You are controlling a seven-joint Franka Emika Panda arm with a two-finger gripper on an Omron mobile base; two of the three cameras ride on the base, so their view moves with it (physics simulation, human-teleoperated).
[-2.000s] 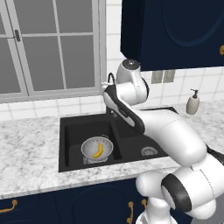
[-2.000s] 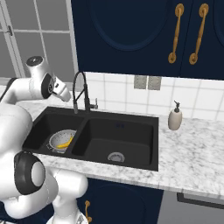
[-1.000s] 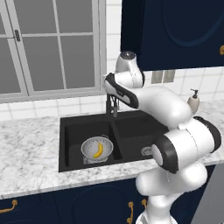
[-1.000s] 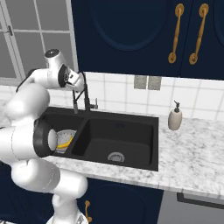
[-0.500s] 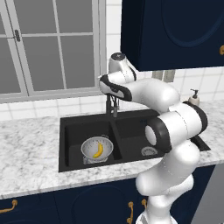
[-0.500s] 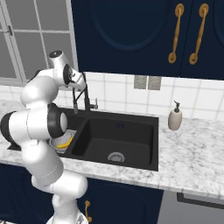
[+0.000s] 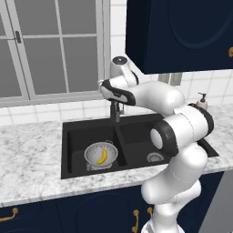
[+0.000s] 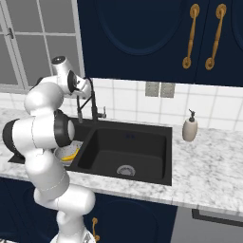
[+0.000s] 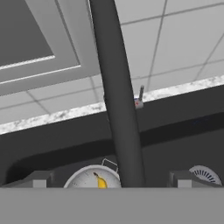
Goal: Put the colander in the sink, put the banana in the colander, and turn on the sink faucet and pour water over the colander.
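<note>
The arm is folded high over the sink [image 7: 77, 132]. The open gripper [image 9: 111, 179] is held astride the sink faucet [image 9: 116, 96]; colander [image 7: 101, 154] with banana [image 7: 102, 156] sits below it.

Matt black sink [image 7: 73, 136], perforated metal colander [image 7: 93, 152], marbled stone counter [image 7: 27, 150]

- The arm hides part of the colander [image 8: 64, 153] in the right base view.
- The sink faucet [image 9: 114, 87] is cut off at the hand view's top edge.
</note>
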